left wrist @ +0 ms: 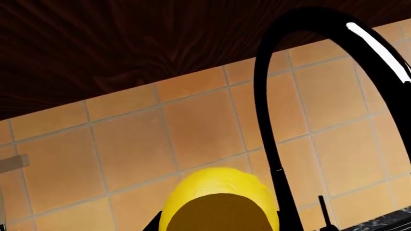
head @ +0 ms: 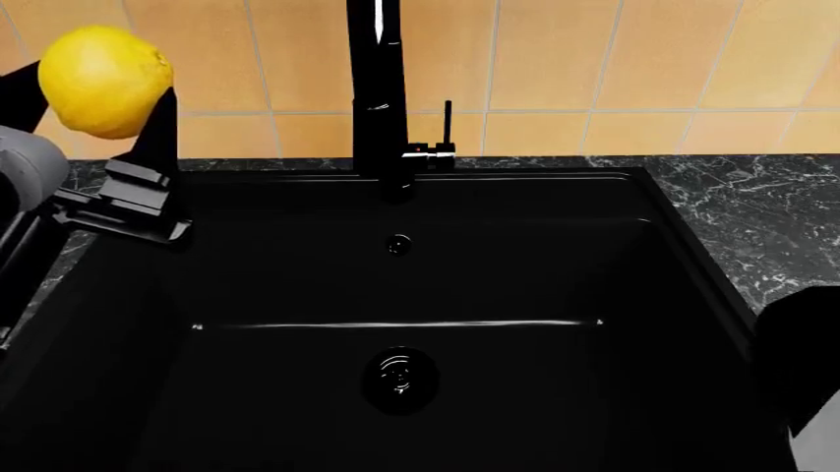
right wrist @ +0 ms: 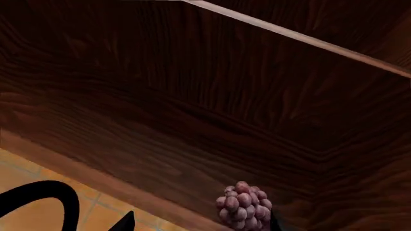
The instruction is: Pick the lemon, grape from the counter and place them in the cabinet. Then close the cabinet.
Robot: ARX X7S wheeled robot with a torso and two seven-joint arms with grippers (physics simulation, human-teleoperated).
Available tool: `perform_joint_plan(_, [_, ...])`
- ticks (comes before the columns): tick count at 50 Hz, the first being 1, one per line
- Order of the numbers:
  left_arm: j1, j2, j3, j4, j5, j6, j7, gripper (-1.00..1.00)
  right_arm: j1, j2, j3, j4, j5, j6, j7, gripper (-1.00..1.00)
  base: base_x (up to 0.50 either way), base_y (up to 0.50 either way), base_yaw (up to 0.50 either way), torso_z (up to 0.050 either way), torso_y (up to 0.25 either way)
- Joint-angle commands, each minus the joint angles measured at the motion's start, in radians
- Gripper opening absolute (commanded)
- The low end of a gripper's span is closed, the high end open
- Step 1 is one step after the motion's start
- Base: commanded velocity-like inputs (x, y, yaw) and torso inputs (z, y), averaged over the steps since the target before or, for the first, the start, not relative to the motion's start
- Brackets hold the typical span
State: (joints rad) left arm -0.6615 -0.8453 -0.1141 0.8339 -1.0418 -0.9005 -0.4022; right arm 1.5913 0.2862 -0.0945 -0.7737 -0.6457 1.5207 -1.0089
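Observation:
The bright yellow lemon (head: 104,80) hangs in the air left of the faucet, above the sink's left end, with my left gripper (head: 94,98) shut on it. Up close the lemon (left wrist: 218,197) fills the space between the black fingers. The purple-pink grape (right wrist: 244,207) shows against the dark wood cabinet (right wrist: 192,96), right at its lower front edge. My right gripper (right wrist: 200,222) holds the bunch in the air. The marble counter (head: 761,226) lies right of the sink.
A glossy black sink (head: 393,295) takes up the middle, with a tall arched black faucet (head: 378,88) at its back rim. Orange tiles (head: 591,59) cover the wall. Part of my right arm (head: 801,374) shows at the lower right. The cabinet's dark underside (left wrist: 128,43) hangs over the tiles.

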Motion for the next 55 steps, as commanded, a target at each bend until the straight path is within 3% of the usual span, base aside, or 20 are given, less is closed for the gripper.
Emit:
perform_joint_plan(1, [0.006,0.004,0.000,-0.005,0.005,0.014,-0.010,-1.00,-0.123,-0.017,0.023,0.020,-0.082,-0.049,-0.042,1.00,0.00,0.00,0.00,0.000,0.000])
perform_joint_plan(13, [0.018,0.013,-0.025,0.005,0.002,0.032,-0.032,-1.00,-0.171,-0.029,0.007,0.103,-0.093,-0.100,0.018,1.00,0.00,0.00,0.00,0.000,0.001])
perform_joint_plan(22, [0.089,-0.013,-0.175,0.110,-0.056,0.069,-0.094,-1.00,-0.166,-0.040,0.007,0.111,-0.093,-0.105,0.021,1.00,0.00,0.00,0.00,0.000,0.000])
perform_joint_plan(28, [0.065,-0.043,-0.280,0.172,-0.192,0.095,-0.182,-1.00,-0.166,-0.046,0.009,0.114,-0.092,-0.109,0.022,1.00,0.00,0.00,0.00,0.000,0.000])
perform_joint_plan(40, [-0.231,-0.165,-0.181,0.189,-0.454,0.122,-0.402,-1.00,-0.166,-0.051,0.010,0.111,-0.095,-0.107,0.019,1.00,0.00,0.00,0.00,0.001,0.000])
perform_joint_plan(48, [-0.383,-0.210,-0.120,0.184,-0.550,0.145,-0.484,-1.00,-0.167,-0.055,0.007,0.109,-0.097,-0.108,0.019,1.00,0.00,0.00,0.00,0.000,0.001])
perform_joint_plan(55, [-0.646,-0.208,0.028,0.136,-0.615,0.132,-0.564,-1.00,-0.170,-0.065,0.005,0.109,-0.097,-0.111,0.022,1.00,0.00,0.00,0.00,0.000,0.000])
